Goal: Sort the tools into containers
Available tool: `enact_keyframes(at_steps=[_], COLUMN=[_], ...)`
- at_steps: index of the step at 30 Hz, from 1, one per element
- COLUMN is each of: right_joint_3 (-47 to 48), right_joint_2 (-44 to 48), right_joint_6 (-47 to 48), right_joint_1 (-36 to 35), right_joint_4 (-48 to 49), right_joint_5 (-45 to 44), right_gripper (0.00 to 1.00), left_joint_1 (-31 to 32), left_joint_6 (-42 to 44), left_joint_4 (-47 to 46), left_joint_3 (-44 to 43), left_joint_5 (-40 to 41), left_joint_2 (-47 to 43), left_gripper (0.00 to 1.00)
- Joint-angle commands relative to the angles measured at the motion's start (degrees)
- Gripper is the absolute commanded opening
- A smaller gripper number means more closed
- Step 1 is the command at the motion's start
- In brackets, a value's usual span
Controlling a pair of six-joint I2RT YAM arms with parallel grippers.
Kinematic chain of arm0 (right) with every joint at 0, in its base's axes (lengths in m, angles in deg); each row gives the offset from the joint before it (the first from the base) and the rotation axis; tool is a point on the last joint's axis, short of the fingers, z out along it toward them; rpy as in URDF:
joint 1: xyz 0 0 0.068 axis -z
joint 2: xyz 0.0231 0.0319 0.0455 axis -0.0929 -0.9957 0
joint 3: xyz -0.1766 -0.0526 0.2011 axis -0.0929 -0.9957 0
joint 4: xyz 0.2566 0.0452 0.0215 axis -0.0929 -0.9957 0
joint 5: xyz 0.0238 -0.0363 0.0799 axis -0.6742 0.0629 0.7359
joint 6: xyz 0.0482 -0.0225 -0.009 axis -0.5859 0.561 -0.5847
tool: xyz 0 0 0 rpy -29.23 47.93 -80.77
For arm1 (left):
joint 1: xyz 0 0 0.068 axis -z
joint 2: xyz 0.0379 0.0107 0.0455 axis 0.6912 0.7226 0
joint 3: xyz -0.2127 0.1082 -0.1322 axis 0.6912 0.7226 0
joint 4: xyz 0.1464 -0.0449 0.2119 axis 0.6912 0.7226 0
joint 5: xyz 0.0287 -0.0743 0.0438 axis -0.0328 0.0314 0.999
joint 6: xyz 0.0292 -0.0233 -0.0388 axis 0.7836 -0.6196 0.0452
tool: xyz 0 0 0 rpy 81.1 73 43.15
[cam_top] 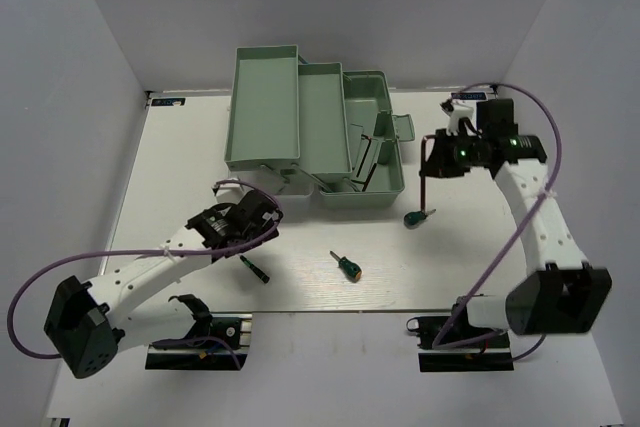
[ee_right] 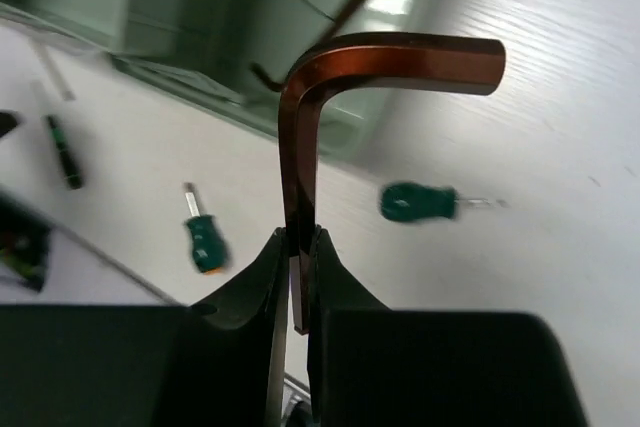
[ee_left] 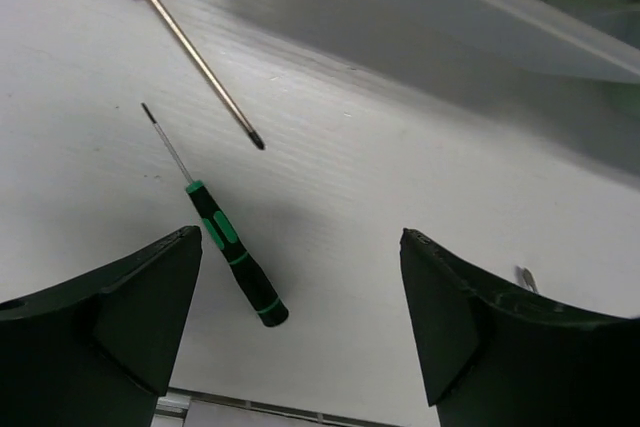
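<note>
The right gripper [ee_right: 300, 242] was closed on the hex key [ee_right: 300, 147], off the right end of the toolbox [cam_top: 265, 112] and clear of the desk [cam_top: 450, 267]. It pinched the long leg near its middle, so the bent end stood high above the jaws. Held there, the key could have pivoted or slid out during a swing towards the toolbox. Its short leg might also have snagged a tray arm or a rim on the way into a compartment.

The left gripper [ee_left: 300, 247] stood wide open and empty in front of the toolbox's left half, above a thin screwdriver [ee_left: 235, 262]. That round handle could have rolled from closing jaws or knocked the red-handled screwdriver [ee_left: 190, 52] just beside it.

The key was smooth metal, coppery in the wrist view, with flat faces and a tight rounded bend. The thin screwdriver had a black, green-banded, ribbed handle and a needle shaft. Two stubby green screwdrivers [cam_top: 348, 265] [cam_top: 415, 216] lay in front of the toolbox, whose pale green walls looked matte and flat. The desk was white, finely grained.
</note>
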Motion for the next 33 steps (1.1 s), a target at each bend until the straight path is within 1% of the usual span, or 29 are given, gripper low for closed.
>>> enact_keyframes(at_steps=[1,2,3,5,6,9,11,14,15,16,17,18,20,23,24,25,26,27,29,30,31,33], right_joint_3=[9.2,11.0,15.0,21.1,22.2,26.7,29.0,30.0,29.9,29.7,29.4,29.0,28.5,25.6,21.8,20.5,19.4,16.1,14.0,11.2,10.4,7.5], right_joint_2=[-9.8,-11.8,-17.6,-20.9,-25.1,-29.7,-33.5,-36.6,-36.6,-36.0,-35.5,-35.0,-32.3,-27.0,-24.8,-23.7,-20.7,-20.0,-17.5,-16.9,-16.3,-14.5], right_joint_6=[-1.5,-3.6,-5.2,-5.8,-5.7,-5.6,-4.5,-2.9,-2.4,-2.4,-2.3,-2.2,-2.2,-2.2,-2.2,-2.2,-2.2,-2.2,-2.2,-2.2,-2.7,-3.2], right_joint_1=[-2.1,-2.8,-3.8,-5.3,-6.6,-8.5,-10.1,-11.3,-11.5,-11.3,-11.0,-11.1,-10.6,-9.6,-9.4,-8.7,-8.3,-7.8,-7.1,-6.2,-5.7,-4.5], right_joint_4=[7.7,8.4,9.8,10.8,10.7,10.6,9.8,8.7,8.3,8.3,8.2,8.1,7.8,8.9,9.4,9.8,10.4,10.5,10.6,10.9,11.1,11.3], right_joint_5=[13.7,14.6,15.0,15.1,14.9,13.7,11.6,9.9,10.3,10.5,10.9,11.1,12.2,12.6,12.7,12.8,12.8,12.9,13.2,13.3,13.4,13.8], right_gripper=[0.0,0.0,0.0,0.0,0.0,0.0,0.0,0.37,0.56,0.61,0.64,0.64,0.65,0.65,0.65,0.65,0.65,0.65,0.65,0.65,0.65,0.65], left_joint_1=[-3.3,-4.1,-4.7,-6.4,-6.4,-7.8,-7.8,-7.8,-7.8,-7.8,-7.8,-7.8,-7.8,-7.3,-6.6,-6.6,-6.6,-6.6,-6.6,-6.1,-6.1,-5.6], left_joint_6=[-3.1,-3.1,-3.1,-3.1,-3.1,-3.6,-5.4,-6.8,-7.4,-7.4,-8.0,-8.0,-8.5,-8.5,-8.5,-8.5,-8.5,-8.5,-8.5,-8.5,-8.5,-8.5], left_joint_4=[-3.2,-3.2,-3.8,-5.2,-5.2,-5.8,-4.4,-4.4,-4.4,-4.4,-4.4,-4.4,-4.4,-4.4,-4.4,-4.4,-4.4,-5.0,-5.6,-6.4,-7.3,-8.5], left_joint_3=[1.6,2.3,2.3,3.4,3.4,4.0,5.1,7.2,7.8,8.5,8.5,8.5,8.5,7.8,7.2,7.2,7.2,7.2,7.2,8.4,9.0,10.9], left_joint_5=[-1.3,-1.4,-1.4,-2.7,-3.5,-5.8,-7.6,-10.3,-11.5,-11.5,-12.2,-12.3,-12.3,-12.3,-12.3,-12.8,-12.8,-13.3,-13.9,-13.9,-14.5,-14.5], left_joint_2=[1.9,3.3,3.8,3.8,3.8,3.8,4.4,4.4,4.4,4.4,4.4,4.4,5.3,8.3,10.0,10.8,11.6,12.2,13.3,13.3,13.9,13.9], left_gripper=[0.91,0.91,0.91,0.91,0.91,0.91,0.91,0.91,0.89,0.88,0.88,0.88,0.85,0.82,0.81,0.78,0.73,0.7,0.67,0.65,0.63,0.5])
